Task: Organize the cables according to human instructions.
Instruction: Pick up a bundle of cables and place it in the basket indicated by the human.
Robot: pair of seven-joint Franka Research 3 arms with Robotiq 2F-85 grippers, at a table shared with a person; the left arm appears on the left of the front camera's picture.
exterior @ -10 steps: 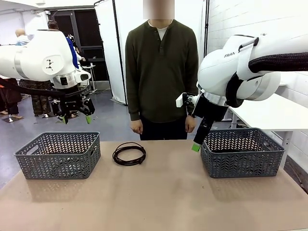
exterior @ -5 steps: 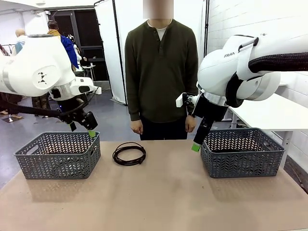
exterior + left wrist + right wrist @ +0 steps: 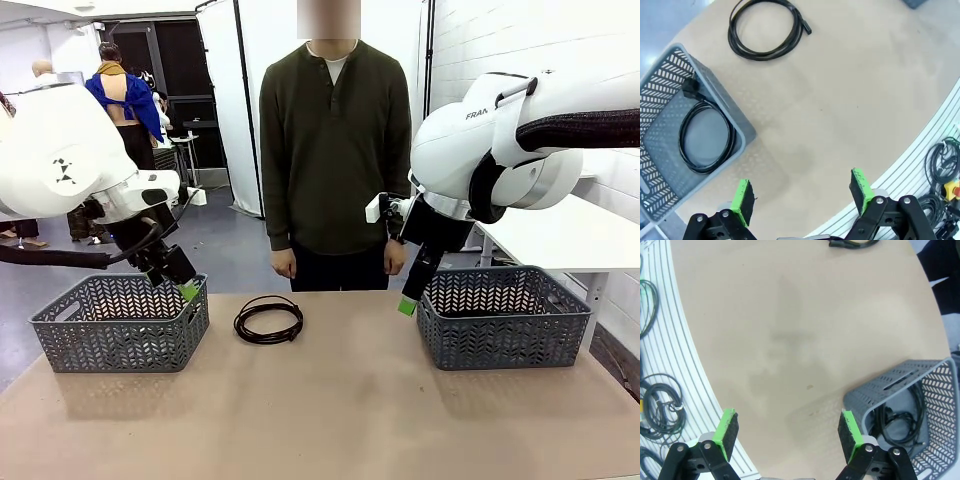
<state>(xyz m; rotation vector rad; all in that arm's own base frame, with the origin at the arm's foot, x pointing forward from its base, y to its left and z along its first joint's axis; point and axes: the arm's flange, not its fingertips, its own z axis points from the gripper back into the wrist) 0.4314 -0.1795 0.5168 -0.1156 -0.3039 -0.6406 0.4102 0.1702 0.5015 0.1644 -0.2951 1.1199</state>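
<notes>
Your desk [image 3: 330, 420], brown, carries two grey baskets and one loose cable

Left basket [image 3: 120, 320]: at the desk's left, far half. From your left wrist camera you see one coiled cable [image 3: 707, 137] lying flat inside it, its plug against the wall

Right basket [image 3: 505, 315]: at the desk's right, far half. Your right wrist camera shows black cables [image 3: 900, 412] in it; how many, you cannot tell

Loose cable [image 3: 268, 320]: a round black coil flat on the desk, between the baskets and nearer the left one, just right of it, not touching. Its plug sticks out at one edge in your left wrist view

Left hand [image 3: 172, 290]: above the desk, just on the near side of the left basket's near right corner, tilted; fingers apart, holding nothing, green pads [image 3: 743, 200] well separated

Right hand [image 3: 408, 303]: just off the left wall of the right basket, above the desk; fingers apart, nothing between them

Person [image 3: 335, 150]: stands at the far side, centre, arms down, hands at the desk edge
</notes>
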